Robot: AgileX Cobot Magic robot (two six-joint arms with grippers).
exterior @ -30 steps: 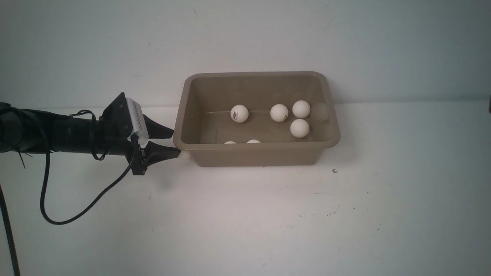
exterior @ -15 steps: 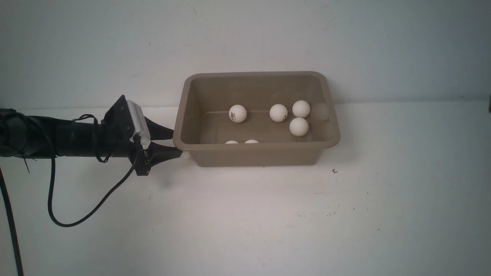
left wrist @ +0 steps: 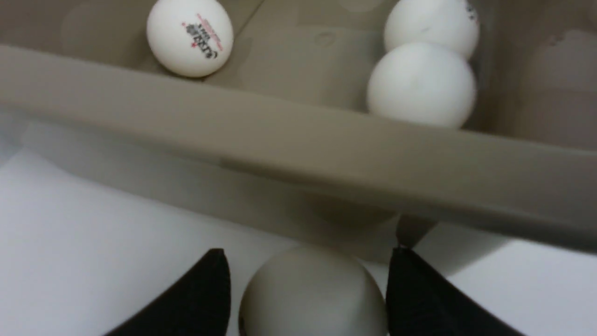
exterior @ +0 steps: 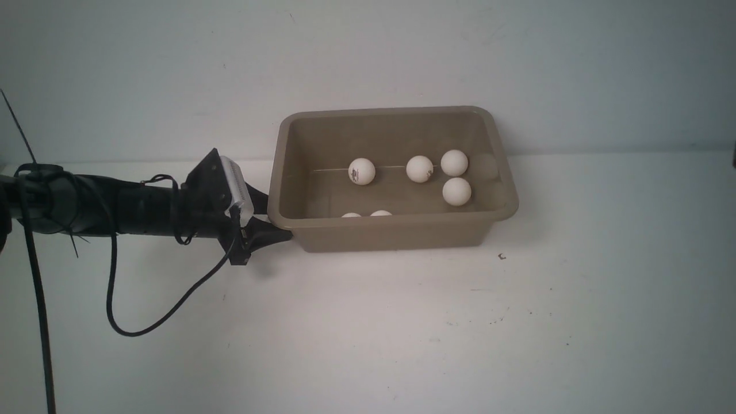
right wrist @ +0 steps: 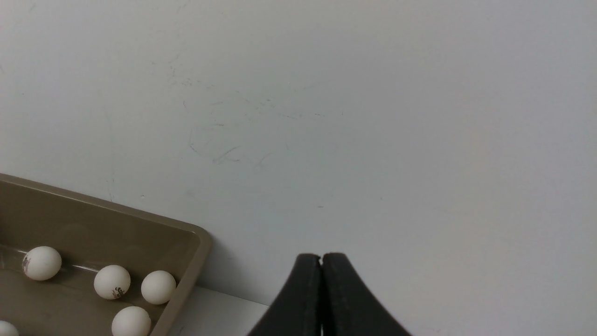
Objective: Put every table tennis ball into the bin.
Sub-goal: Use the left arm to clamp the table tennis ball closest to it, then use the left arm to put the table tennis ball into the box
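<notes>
White tabletop (exterior: 402, 333), pale wall behind; taupe bin (exterior: 397, 233) stands toward the back, long axis running left-right across the front view.

Six table tennis balls visible inside the bin: four toward the far side (exterior: 361, 171), two just peeking over the near wall (exterior: 380, 213).

One more ball (left wrist: 311, 294) outside, on the table, tucked against the bin's left outer wall below the rolled rim.

Left gripper (left wrist: 308, 298) low at that wall, jaws spread wide, one finger either side of the stray ball. No clamp visible; ball looks bracketed, not held.

Key relation: ball sits directly ahead of the claw, pinned between it and the bin wall. Judgement: close first, then lift up and over the rim.

Right gripper (right wrist: 321, 298) fingers pressed together, empty, well off on the bin's right side. Left arm far nearer.
</notes>
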